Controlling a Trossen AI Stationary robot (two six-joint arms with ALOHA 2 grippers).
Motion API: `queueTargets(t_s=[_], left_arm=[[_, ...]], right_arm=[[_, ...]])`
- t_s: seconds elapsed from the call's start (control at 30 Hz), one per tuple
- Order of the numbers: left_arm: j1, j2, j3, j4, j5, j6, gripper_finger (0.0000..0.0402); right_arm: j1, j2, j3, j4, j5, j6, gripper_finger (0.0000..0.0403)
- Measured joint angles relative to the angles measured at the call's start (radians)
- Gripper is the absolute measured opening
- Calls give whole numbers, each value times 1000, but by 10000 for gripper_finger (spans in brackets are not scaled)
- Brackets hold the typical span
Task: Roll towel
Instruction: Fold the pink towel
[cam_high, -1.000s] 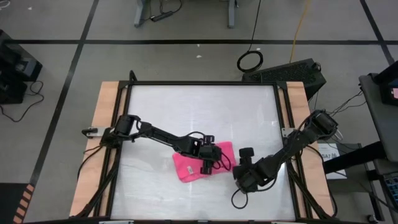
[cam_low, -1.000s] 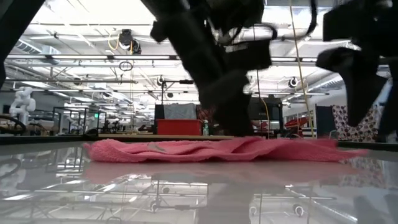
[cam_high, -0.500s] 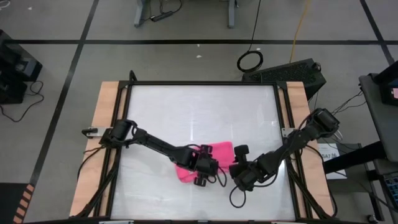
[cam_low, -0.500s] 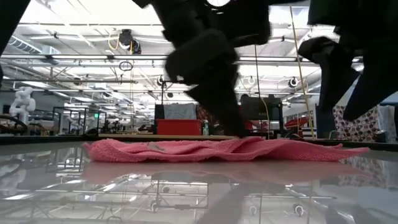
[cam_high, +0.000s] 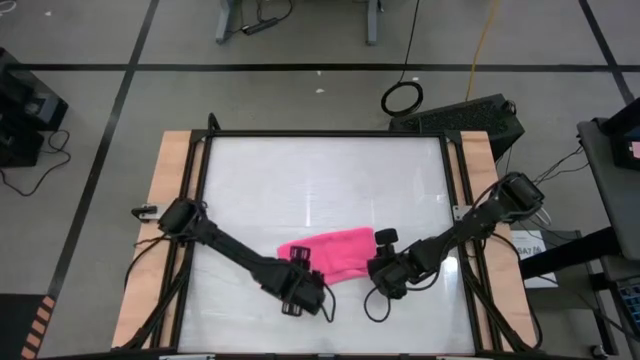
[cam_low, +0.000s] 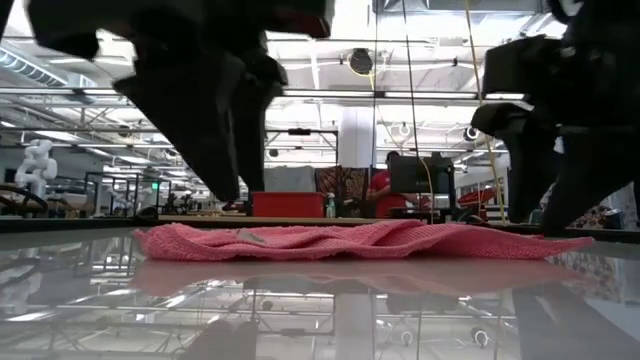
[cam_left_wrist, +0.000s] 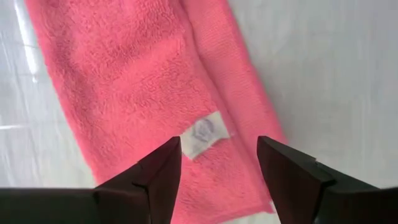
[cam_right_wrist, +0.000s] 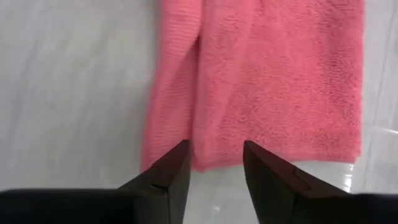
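Note:
The pink towel lies flat on the white table top as a band, with a fold line along its length and a white label near its near-left end. My left gripper is open and hovers over that end, its fingers either side of the label; in the low view it ends above the cloth. My right gripper is open at the towel's right end, its fingers over the end edge. It also shows in the low view.
The white table top lies bare on the far side of the towel. Wooden side rails and a black frame bound it. Loose cables hang below both grippers.
My left gripper has drawn back from over the towel's middle toward the table's near-left, off to the towel's near-left end. My right gripper has shifted a little toward the towel's right end. The towel has stayed where it was.

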Motion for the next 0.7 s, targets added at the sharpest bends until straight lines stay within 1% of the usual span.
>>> queueTargets(t_s=[0.07, 0.2, 0.4, 0.57, 0.7], left_arm=[[-15, -1, -2, -15, -1, -28, 217], [-37, -1, -34, 15, -3, -68, 217], [-41, 0, -91, 24, -6, -117, 217], [-43, 0, -111, 23, 20, -122, 217], [-50, 0, -113, -10, 24, -123, 217]], right_arm=[[-11, 0, -9, 3, -14, -8, 119], [-28, 0, -35, 64, -80, -24, 96], [-30, 1, -58, 85, -85, -20, 71], [-27, 1, -58, 84, -113, 4, 41], [-22, 1, -58, 93, -136, 13, 16]])
